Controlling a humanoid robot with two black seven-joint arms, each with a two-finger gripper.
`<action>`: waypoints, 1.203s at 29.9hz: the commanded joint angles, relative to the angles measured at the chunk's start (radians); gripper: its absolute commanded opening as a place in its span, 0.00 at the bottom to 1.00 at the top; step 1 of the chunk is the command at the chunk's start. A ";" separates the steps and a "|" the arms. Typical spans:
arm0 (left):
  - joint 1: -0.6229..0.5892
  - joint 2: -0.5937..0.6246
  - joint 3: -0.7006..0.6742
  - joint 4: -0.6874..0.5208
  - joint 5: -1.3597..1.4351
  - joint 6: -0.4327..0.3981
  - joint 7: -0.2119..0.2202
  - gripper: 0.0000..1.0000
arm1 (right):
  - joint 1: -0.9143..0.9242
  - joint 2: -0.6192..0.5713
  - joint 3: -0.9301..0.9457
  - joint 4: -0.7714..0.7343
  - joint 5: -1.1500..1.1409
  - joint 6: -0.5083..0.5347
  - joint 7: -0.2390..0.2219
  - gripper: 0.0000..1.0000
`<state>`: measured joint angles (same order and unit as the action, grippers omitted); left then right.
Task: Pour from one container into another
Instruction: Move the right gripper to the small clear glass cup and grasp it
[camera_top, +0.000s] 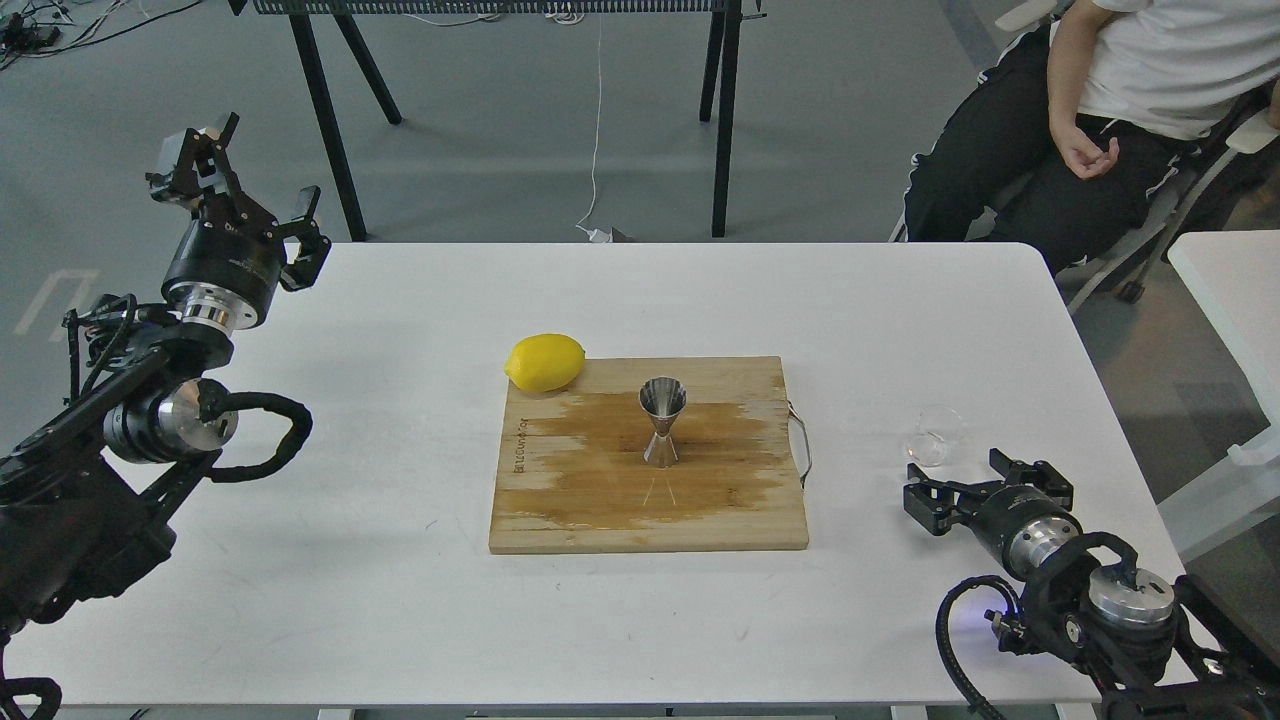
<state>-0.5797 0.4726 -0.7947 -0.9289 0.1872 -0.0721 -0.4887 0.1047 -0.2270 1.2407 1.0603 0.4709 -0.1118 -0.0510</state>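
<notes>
The small clear glass cup (935, 435) stands upright on the white table, right of the board. My right gripper (975, 482) is open, lying low just in front of the cup, its fingers spread a little short of the glass and not touching it. The steel hourglass jigger (662, 421) stands upright in the middle of the wooden cutting board (560, 500), on a wet dark patch. My left gripper (240, 185) is open and raised above the table's far left corner, far from both vessels.
A lemon (545, 362) rests at the board's far left corner. A seated person (1090, 120) is beyond the table's far right corner. A second white table (1235, 300) stands to the right. Black stand legs (330, 120) rise behind the table.
</notes>
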 joint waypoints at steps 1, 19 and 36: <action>0.000 0.000 -0.001 -0.001 0.000 0.000 0.000 1.00 | 0.021 0.000 -0.001 -0.008 0.000 0.001 0.000 0.98; -0.003 0.009 -0.006 -0.001 -0.003 -0.002 0.000 1.00 | 0.138 0.048 -0.001 -0.171 0.000 -0.003 -0.021 0.78; -0.006 0.008 -0.008 -0.001 -0.002 -0.002 0.000 1.00 | 0.127 0.048 -0.004 -0.148 -0.002 0.026 -0.026 0.34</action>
<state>-0.5846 0.4787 -0.8023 -0.9296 0.1845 -0.0737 -0.4887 0.2336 -0.1796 1.2365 0.9026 0.4688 -0.0864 -0.0762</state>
